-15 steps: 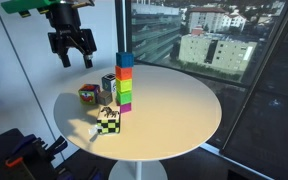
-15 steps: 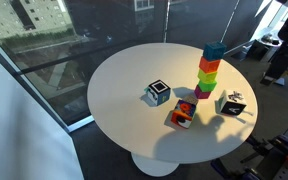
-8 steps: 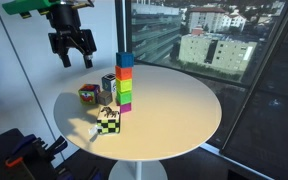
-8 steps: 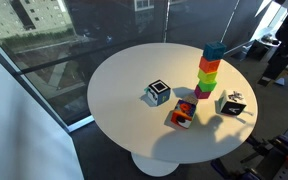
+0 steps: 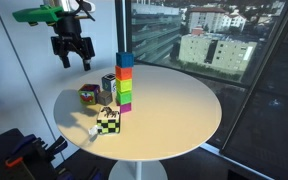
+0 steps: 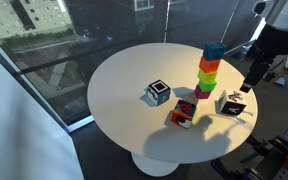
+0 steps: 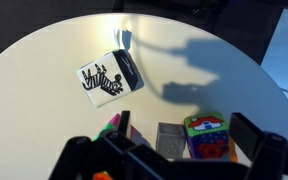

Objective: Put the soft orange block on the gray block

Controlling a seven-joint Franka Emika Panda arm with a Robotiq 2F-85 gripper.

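The soft orange block [image 5: 88, 95] has bright pictures on its sides. It sits on the round table near the edge and shows in the other exterior view [image 6: 183, 113] too. In the wrist view the orange block [image 7: 209, 135] lies right beside the small gray block [image 7: 171, 140]. The gray block stands between it and a stack of coloured blocks. My gripper [image 5: 72, 58] hangs open and empty well above the table, apart from all blocks. It also shows in an exterior view [image 6: 252, 82], and its fingers [image 7: 169, 152] frame the bottom of the wrist view.
A tall stack of coloured blocks [image 5: 125, 80] [image 6: 208, 70] stands close to the gray block. A checkered cube [image 5: 108, 121] and a white block with black marks [image 7: 109, 77] [image 6: 233, 105] also lie on the white round table [image 5: 179, 115]. A glass wall stands beside it.
The arm has shifted a little and now shows more at the right edge of an exterior view. The gripper stays open. No block has moved.
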